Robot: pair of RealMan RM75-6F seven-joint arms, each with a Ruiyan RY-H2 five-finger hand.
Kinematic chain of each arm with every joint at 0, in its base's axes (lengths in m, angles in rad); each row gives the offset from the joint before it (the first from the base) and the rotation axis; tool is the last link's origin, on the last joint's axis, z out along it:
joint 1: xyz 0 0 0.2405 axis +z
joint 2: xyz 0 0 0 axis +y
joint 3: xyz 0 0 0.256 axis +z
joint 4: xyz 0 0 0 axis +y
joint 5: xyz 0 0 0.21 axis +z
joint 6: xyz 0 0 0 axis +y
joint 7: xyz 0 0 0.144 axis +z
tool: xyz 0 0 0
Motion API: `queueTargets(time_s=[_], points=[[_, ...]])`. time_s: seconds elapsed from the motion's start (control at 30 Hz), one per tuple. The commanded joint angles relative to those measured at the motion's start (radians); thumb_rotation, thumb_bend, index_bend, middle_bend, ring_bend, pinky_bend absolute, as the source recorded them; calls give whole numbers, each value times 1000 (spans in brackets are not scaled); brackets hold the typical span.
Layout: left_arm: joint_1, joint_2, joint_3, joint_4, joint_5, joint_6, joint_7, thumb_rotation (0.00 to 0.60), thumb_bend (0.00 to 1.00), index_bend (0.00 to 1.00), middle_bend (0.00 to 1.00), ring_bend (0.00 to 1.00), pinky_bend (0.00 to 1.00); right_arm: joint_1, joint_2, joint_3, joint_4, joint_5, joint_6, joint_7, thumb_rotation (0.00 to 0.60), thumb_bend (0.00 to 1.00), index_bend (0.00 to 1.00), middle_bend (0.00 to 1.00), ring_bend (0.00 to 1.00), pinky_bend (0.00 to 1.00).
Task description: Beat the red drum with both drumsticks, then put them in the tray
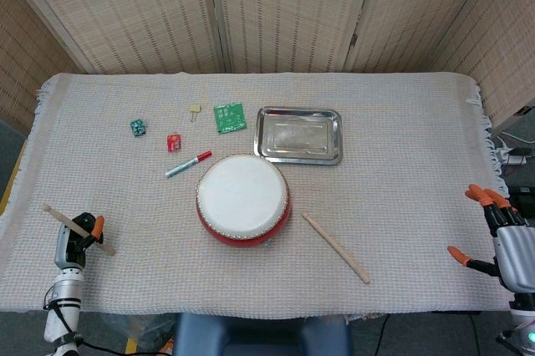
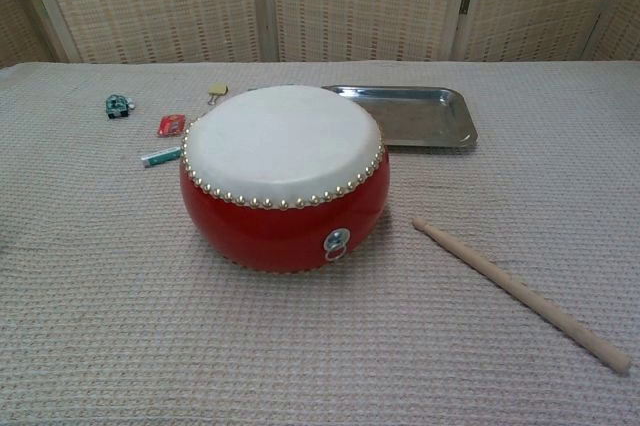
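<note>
Left hand (image 1: 77,241): fingers wrapped round one stick (image 1: 58,215)
Right hand (image 1: 501,235): fingers spread, empty
Other stick (image 1: 336,247): lying on tabletop (image 1: 401,164), right of drum (image 1: 243,200)

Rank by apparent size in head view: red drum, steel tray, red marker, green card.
1. red drum
2. steel tray, close to the drum in footprint, so that order is unsure
3. red marker
4. green card

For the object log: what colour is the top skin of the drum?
White, ringed by small metal studs above the red drum body; clearest in the chest view.
</note>
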Motion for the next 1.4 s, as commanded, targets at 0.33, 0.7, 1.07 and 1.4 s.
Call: queueTargets(time_s=[0.33,0.7,1.07,1.4], points=[[31,-11,42,38,67,54,-50,576,455,745,868,789,774,-4,2,0,-5,-4,9,-4,600,20,95,186,87,236],[46,-67,84,115,94,64,-83,572,455,760,873,789,774,-4,2,-1,-10,-6,8,-4,600,20,94,186,87,236],[38,-121,91,195,109,68,-107,600,454,826,947,859,843,-11,3,-2,-13,-7,17,-4,600,19,94,186,87,236],[25,-160,109,275,136,70,-141,600,521,931,1000,972,1000,-13,5,-3,-20,-12,22,-6,600,20,94,186,87,236]])
